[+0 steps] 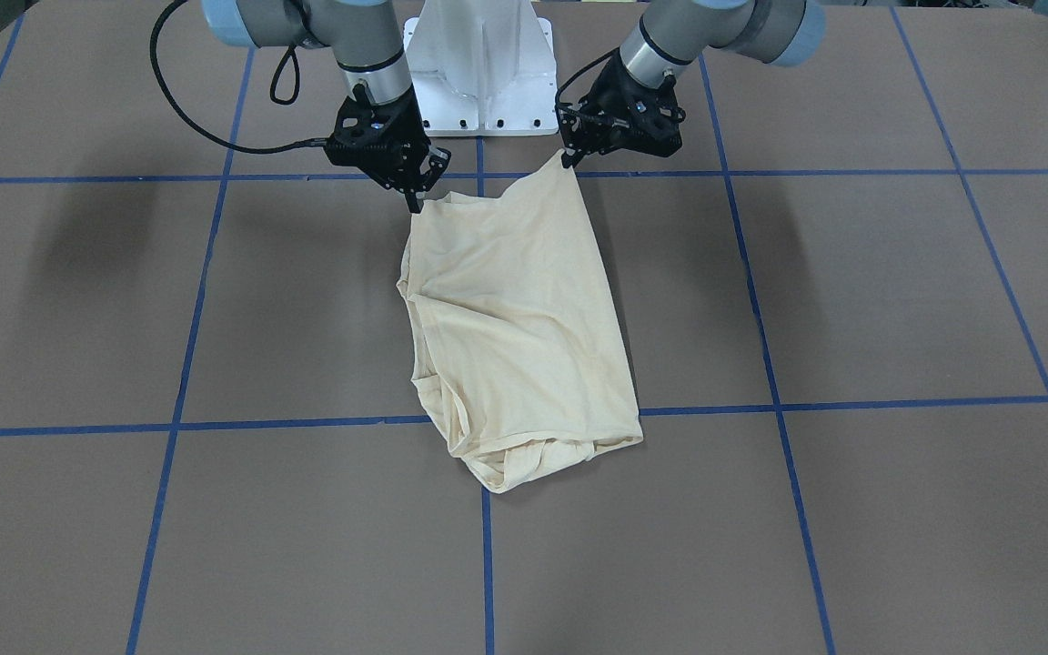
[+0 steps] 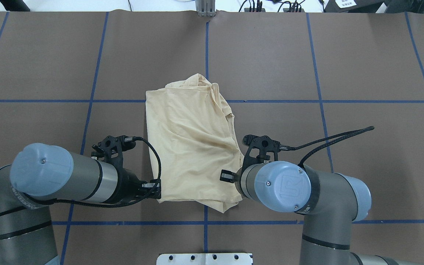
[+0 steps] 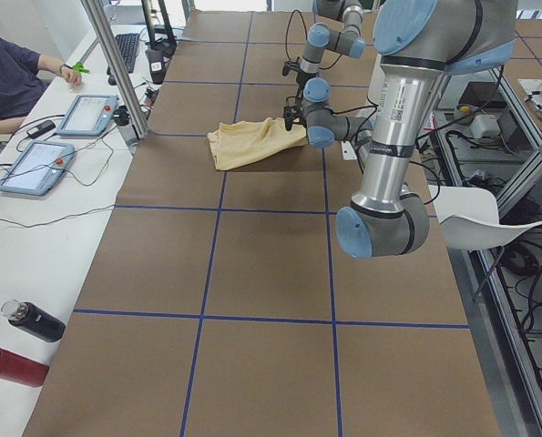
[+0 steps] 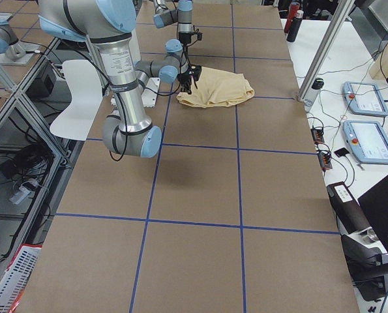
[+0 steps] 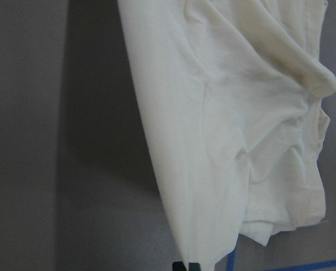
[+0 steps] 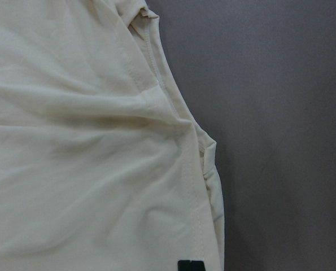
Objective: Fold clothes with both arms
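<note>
The left hand (image 1: 569, 162) has its two fingers pressed together on one near corner of the T-shirt (image 1: 515, 318). The right hand (image 1: 415, 202) is shut just above the shirt near the other near corner, without holding it. In each wrist view a black fingertip shows at the bottom edge, with cream fabric in front of it.

Counted, there are one T-shirt, two arms and two hands, one hand near each corner. The left arm (image 2: 68, 176) and the right arm (image 2: 307, 191) come in low on either side of the white pedestal (image 1: 478, 73), with the width of the shirt between their hands.

The T-shirt is folded into a long, fairly narrow band near the middle of the table (image 1: 851, 300), in front of the robot. Its long axis runs away from the robot toward the operators' side. It is slightly skewed, so the far end sits a little toward the robot's left.

The near end, held by the left hand, is raised off the table and throws a shadow under it. The far end lies on the table in a bunch of loose folds, just across one blue tape line (image 1: 306, 423). The upper face is plain cream and creased across the middle. A stitched seam shows along its edge in the right wrist view.

Beside the table in the left side view are one seated person (image 3: 6, 68), two control tablets (image 3: 86, 114) and two bottles, one black (image 3: 34, 320) and one red (image 3: 11, 364)
</note>
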You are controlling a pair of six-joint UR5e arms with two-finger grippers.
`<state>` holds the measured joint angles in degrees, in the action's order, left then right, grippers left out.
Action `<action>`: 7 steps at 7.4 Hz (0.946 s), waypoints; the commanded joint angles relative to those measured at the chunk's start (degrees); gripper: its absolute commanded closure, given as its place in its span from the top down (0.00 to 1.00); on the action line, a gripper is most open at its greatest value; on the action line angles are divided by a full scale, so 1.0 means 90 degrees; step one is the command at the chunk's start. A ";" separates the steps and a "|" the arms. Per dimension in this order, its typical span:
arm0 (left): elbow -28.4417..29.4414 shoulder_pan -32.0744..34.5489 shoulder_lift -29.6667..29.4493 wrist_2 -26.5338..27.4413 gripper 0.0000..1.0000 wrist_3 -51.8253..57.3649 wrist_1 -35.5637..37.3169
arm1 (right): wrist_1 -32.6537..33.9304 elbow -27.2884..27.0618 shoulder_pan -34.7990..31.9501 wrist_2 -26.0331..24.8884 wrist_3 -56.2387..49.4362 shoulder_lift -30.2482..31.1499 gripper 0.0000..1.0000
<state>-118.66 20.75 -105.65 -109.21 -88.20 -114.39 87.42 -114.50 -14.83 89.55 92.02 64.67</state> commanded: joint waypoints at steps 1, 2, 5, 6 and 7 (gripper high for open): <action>-0.0126 -0.0060 0.0029 -0.0004 0.00 -0.0025 0.0151 | 0.0004 0.0229 0.0008 -0.0076 -0.0435 -0.0007 0.00; -0.0058 -0.0089 0.0059 -0.0004 0.00 -0.0015 0.0151 | -0.0035 0.0309 -0.0235 -0.0077 -0.0865 -0.0066 0.31; 0.0147 -0.0109 0.0010 -0.0004 0.00 -0.0005 0.0151 | -0.0219 0.1166 -0.0325 -0.0583 -0.1025 -0.0456 1.00; 0.0177 -0.0109 -0.0009 -0.0004 0.00 0.0005 0.0151 | -0.0724 0.1498 -0.0315 -0.0594 -0.1113 -0.0457 1.00; 0.0177 -0.0109 -0.0019 -0.0004 0.00 0.0005 0.0151 | -0.0893 0.1646 -0.0315 -0.0604 -0.1133 -0.0457 1.00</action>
<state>-117.23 19.78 -105.69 -109.25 -88.19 -113.03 82.20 -102.11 -17.66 84.48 82.28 60.77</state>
